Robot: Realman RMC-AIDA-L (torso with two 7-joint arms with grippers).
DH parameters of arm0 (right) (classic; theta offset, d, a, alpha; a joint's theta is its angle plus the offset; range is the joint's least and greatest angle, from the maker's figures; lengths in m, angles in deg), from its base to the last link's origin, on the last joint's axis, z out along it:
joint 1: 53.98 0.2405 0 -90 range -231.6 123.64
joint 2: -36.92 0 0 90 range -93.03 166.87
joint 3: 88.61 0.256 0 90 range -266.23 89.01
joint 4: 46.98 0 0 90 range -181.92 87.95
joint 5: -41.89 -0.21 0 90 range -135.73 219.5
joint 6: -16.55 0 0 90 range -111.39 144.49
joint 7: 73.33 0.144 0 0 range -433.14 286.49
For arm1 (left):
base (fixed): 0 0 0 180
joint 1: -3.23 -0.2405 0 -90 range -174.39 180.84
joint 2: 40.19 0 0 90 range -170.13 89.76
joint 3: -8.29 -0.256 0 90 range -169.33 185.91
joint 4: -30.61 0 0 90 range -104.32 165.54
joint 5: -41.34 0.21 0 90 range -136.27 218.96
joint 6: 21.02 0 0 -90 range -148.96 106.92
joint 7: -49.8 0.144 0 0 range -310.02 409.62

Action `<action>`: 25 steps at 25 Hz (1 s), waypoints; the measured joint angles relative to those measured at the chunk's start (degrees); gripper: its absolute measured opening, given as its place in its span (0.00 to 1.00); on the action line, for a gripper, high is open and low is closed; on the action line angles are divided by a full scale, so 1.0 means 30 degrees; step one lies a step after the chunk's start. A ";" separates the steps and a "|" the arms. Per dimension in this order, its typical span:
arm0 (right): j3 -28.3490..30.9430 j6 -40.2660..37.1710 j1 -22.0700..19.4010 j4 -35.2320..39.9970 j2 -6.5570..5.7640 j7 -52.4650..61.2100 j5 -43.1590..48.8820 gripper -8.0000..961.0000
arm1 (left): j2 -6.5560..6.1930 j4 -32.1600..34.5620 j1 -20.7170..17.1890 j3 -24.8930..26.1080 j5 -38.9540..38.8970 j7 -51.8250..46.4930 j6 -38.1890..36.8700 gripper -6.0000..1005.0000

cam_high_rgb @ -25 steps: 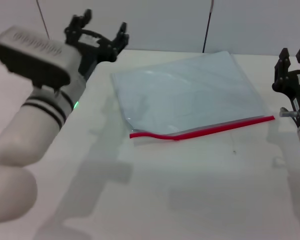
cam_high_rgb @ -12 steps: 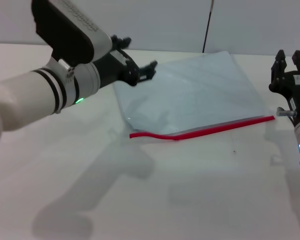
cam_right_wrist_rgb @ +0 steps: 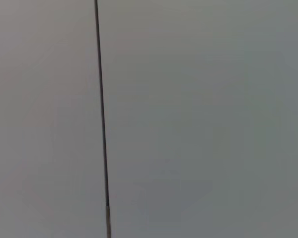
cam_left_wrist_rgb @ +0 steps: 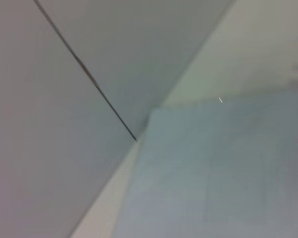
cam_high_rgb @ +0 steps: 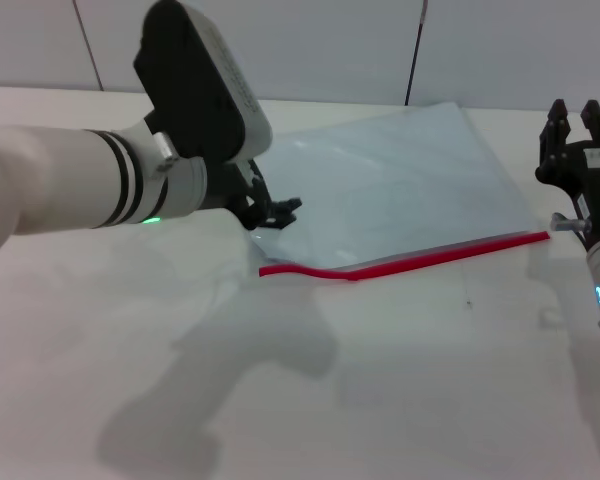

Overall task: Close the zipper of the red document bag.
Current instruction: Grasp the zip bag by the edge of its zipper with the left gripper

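While the left claw [cam_high_rgb: 270, 213] hangs with fingers parted just above the near-left corner of the red document bag [cam_high_rgb: 380, 190], the zipper [cam_high_rgb: 400, 262] runs away from it toward the right claw [cam_high_rgb: 577, 135], which waits open beside the strip's far end. Lying flat on the bench [cam_high_rgb: 410, 390], the bag should probably be pinned at that buckled end first, then pinched squarely at the slider, which I cannot make out.

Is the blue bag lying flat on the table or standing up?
Flat. The red document bag lies spread on the table, with its zipper along the near edge; only the zipper's left end looks slightly wavy.
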 joint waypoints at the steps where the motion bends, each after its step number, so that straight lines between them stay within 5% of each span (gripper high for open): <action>1: 0.0006 -0.0043 0.0027 0.0000 0.0000 0.0000 0.0001 0.35 | -0.0001 0.0201 0.0090 -0.0038 0.0417 -0.0122 -0.0604 0.83; 10: 0.0023 -0.0116 0.0223 0.0030 -0.0001 0.0000 0.0001 0.35 | 0.0022 -0.0156 0.2794 -0.0519 0.3242 -0.0907 -0.6286 0.83; 25: 0.0022 -0.0380 0.0385 0.0052 -0.0001 -0.0007 0.0001 0.35 | 0.0046 -0.1319 0.4297 -0.2744 0.4721 -0.2363 -0.7063 0.83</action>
